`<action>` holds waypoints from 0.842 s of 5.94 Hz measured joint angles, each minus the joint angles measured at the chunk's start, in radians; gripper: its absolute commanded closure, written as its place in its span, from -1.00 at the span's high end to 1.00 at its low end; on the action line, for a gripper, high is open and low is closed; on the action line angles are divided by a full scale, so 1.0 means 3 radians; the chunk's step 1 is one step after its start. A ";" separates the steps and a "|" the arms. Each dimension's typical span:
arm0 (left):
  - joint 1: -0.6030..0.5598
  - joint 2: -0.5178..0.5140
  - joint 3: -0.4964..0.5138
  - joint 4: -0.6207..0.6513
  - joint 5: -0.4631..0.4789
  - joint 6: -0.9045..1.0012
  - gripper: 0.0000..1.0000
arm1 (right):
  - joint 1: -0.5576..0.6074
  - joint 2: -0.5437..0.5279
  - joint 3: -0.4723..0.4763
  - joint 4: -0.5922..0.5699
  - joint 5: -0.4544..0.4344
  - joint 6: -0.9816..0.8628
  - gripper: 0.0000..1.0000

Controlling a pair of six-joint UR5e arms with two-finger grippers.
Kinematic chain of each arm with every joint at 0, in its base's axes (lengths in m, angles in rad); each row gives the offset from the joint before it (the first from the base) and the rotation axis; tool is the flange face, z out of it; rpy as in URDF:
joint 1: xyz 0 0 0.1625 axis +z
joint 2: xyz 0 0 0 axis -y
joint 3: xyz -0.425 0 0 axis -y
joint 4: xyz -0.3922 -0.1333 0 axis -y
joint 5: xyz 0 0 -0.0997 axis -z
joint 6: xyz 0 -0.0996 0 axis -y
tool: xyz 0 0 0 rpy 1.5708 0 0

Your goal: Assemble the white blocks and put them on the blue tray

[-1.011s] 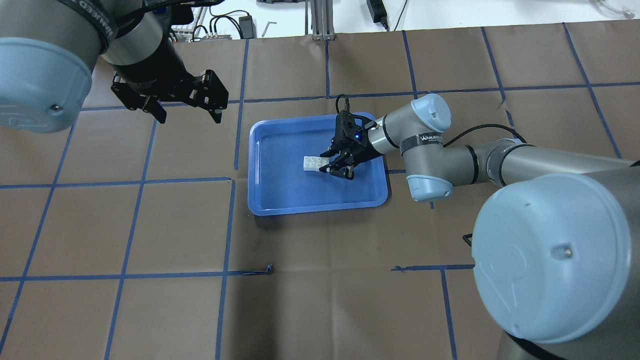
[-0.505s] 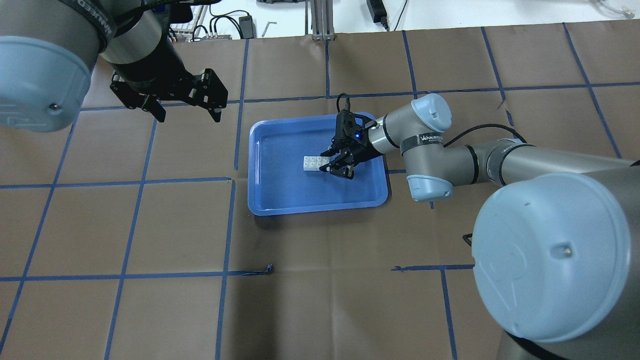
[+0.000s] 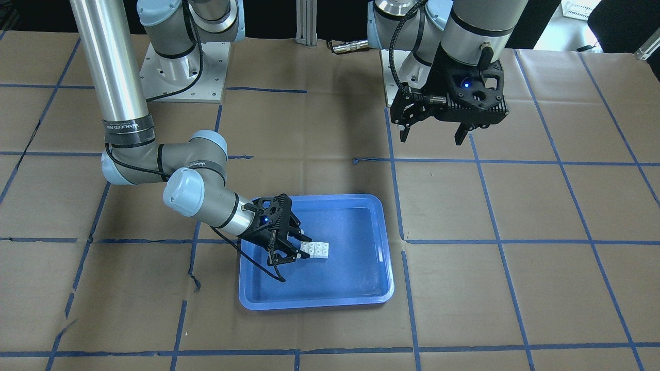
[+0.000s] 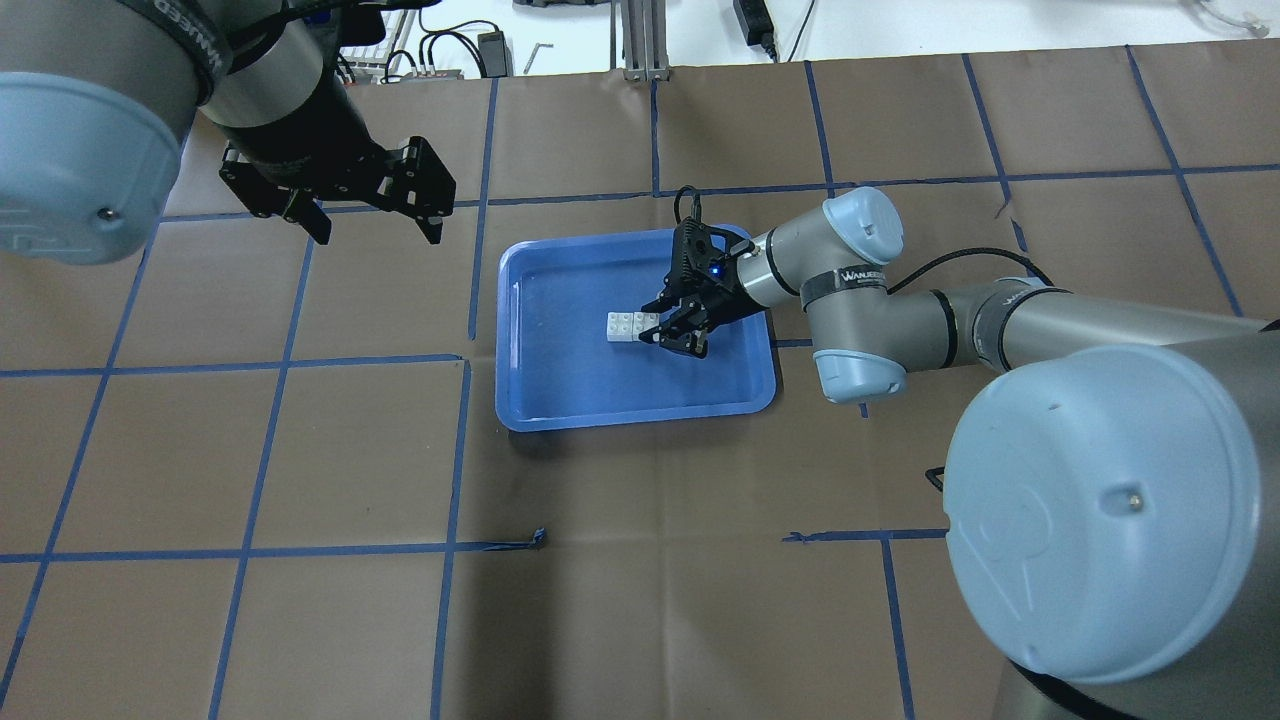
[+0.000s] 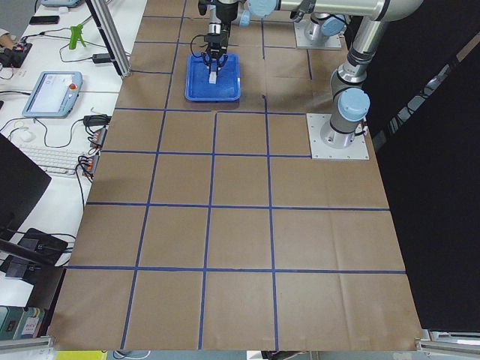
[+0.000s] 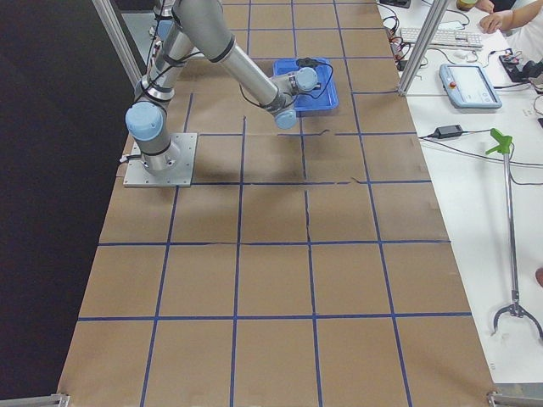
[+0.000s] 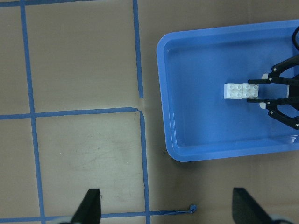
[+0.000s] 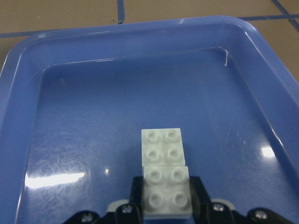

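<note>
The two white blocks [image 4: 625, 327] are joined in a short row and rest on the floor of the blue tray [image 4: 580, 385]. My right gripper [image 4: 655, 328] reaches low into the tray from its right side and is shut on the near block. In the right wrist view the fingers [image 8: 198, 193] press both sides of that block [image 8: 164, 186], and the far block sticks out ahead. The blocks [image 3: 316, 249] and the tray [image 3: 319, 304] also show in the front view. My left gripper [image 4: 375, 235] is open and empty, held high over the table to the left of the tray.
The table is covered in brown paper with a grid of blue tape lines [image 4: 455, 450]. A torn bit of tape [image 4: 538, 538] lies in front of the tray. Cables and small items [image 4: 480, 45] sit on the white bench beyond the far edge.
</note>
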 measured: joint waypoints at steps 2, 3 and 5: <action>0.0001 0.0000 0.0002 0.0000 0.0000 -0.0001 0.99 | -0.0002 0.0036 -0.0003 -0.0007 0.0017 0.0003 -0.40; 0.0002 0.0000 0.0003 0.0000 0.0000 -0.0001 0.99 | -0.0002 0.0037 -0.0001 -0.0007 0.0019 0.0004 -0.20; 0.0004 0.0000 0.0003 0.0000 0.0000 -0.0001 0.99 | -0.0001 0.0030 0.0001 0.0001 0.0022 0.0031 0.98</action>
